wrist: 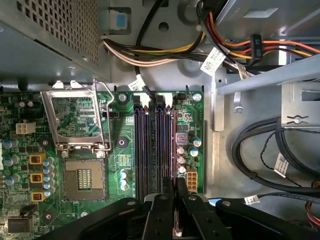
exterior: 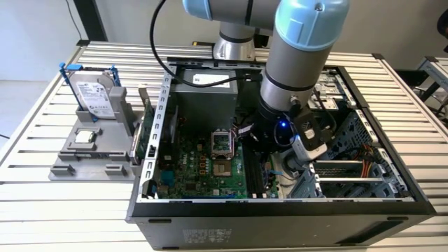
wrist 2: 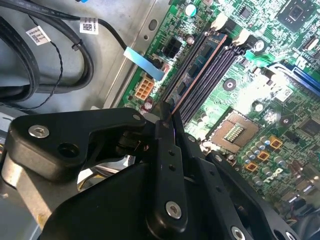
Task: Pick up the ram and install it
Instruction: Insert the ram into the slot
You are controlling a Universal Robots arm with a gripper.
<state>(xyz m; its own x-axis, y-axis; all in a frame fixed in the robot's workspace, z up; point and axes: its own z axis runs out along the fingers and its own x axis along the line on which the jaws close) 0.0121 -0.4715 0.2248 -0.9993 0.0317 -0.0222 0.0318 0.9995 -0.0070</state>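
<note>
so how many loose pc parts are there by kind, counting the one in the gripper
hard drive: 1
cpu chip: 1
green expansion card: 1
ram, pinched edge-on in the gripper: 1
total: 4

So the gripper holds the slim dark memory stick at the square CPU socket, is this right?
No. The second wrist view shows the gripper holding the slim dark memory stick at the long black memory slots, not the socket.
</note>
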